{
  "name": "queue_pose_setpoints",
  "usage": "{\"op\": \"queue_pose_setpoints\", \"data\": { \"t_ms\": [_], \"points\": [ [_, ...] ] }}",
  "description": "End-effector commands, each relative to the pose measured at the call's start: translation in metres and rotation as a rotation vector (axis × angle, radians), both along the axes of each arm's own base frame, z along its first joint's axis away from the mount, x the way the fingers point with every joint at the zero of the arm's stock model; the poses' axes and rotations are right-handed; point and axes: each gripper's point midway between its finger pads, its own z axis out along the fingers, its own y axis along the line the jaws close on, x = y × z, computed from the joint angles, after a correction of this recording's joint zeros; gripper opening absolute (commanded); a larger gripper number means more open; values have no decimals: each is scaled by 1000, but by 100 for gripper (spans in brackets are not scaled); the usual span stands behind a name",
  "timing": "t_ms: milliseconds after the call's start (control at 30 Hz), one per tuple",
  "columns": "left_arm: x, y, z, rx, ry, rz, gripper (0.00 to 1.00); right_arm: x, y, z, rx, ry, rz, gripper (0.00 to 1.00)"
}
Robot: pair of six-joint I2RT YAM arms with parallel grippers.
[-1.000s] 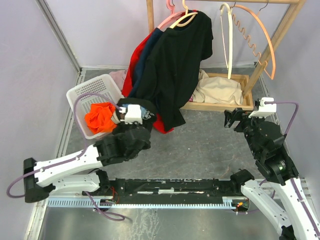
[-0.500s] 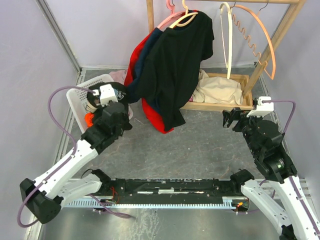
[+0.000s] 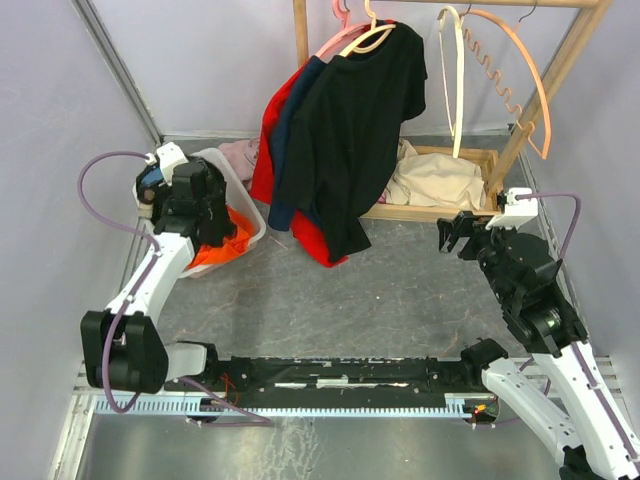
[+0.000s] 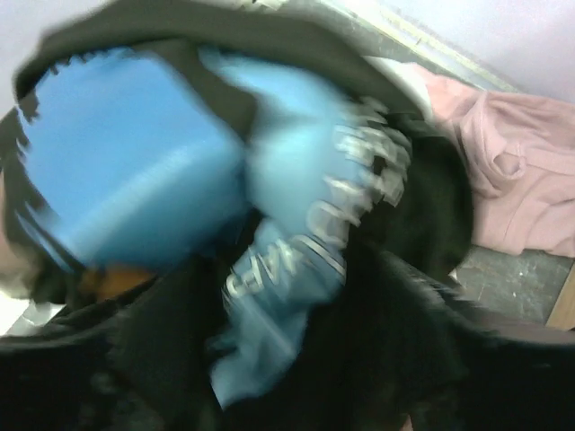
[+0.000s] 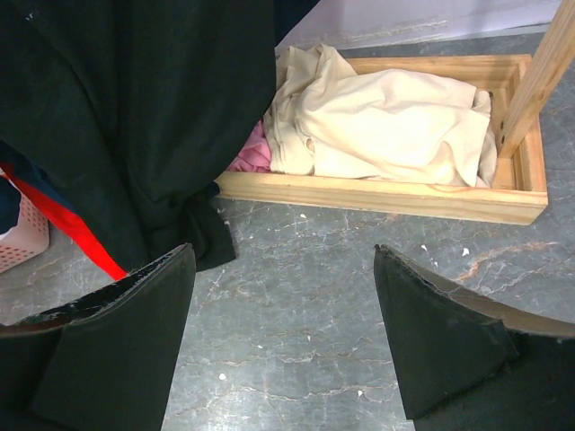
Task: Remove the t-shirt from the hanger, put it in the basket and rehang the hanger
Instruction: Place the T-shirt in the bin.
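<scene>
A black t-shirt with a light blue print (image 4: pixel 296 224) fills the blurred left wrist view and hides that gripper's fingers. In the top view my left gripper (image 3: pixel 152 188) reaches over the far left rim of the white basket (image 3: pixel 250 205), with dark cloth bunched at its tip. I cannot make out how its jaws stand. Another black t-shirt (image 3: pixel 350 130) hangs on a cream hanger (image 3: pixel 368 38) on the wooden rack, over a navy shirt (image 3: pixel 290 130) and a red one (image 3: pixel 312 235). My right gripper (image 5: pixel 283 332) is open and empty above the grey floor, right of the hanging clothes.
An orange cloth (image 3: pixel 222 240) lies in the basket. Pink cloth (image 4: pixel 512 180) lies on the floor behind it. A wooden tray (image 5: pixel 377 202) under the rack holds cream cloth (image 5: pixel 386 121). Empty hangers (image 3: pixel 500 60) hang at the rack's right end.
My left arm has swung left from beside the hanging clothes to over the basket, taking the black printed t-shirt along. The hanging shirts have settled back. The right gripper has shifted slightly left.
</scene>
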Motion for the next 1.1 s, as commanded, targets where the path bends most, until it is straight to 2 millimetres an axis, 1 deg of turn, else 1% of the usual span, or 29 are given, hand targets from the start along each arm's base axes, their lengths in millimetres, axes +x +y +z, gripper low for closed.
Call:
{"op": "queue_pose_setpoints", "data": {
  "t_ms": [0,67,133,200,267,333,433,567,667,767,900,1067],
  "points": [
    [21,-8,13,-89,-113,-17,98,5,5,9,29,-36,12,88],
    [18,-9,7,-99,-109,-22,99,5,5,9,30,-36,14,88],
    [16,-14,10,-115,-131,-50,99,5,7,9,32,-35,19,88],
    [13,-19,19,-124,-151,-82,99,6,8,9,32,-32,23,88],
    [11,-29,28,-127,-165,-137,99,7,9,8,33,-30,28,87],
    [7,-45,40,-123,-181,-201,99,8,11,9,34,-29,37,87],
    [-1,-76,53,-100,-199,-283,99,11,15,12,37,-29,50,87],
    [-18,-116,59,-92,-203,-373,99,16,18,21,31,-27,55,87],
    [-35,-140,64,-121,-222,-445,99,21,22,37,33,-39,67,87],
    [-52,-151,75,-123,-239,-481,99,28,27,57,33,-53,80,86],
    [-73,-175,92,-163,-267,-593,99,38,38,86,52,-92,111,85],
    [-89,-185,97,-173,-244,-633,99,47,58,111,51,-109,179,85]
  ]
}}
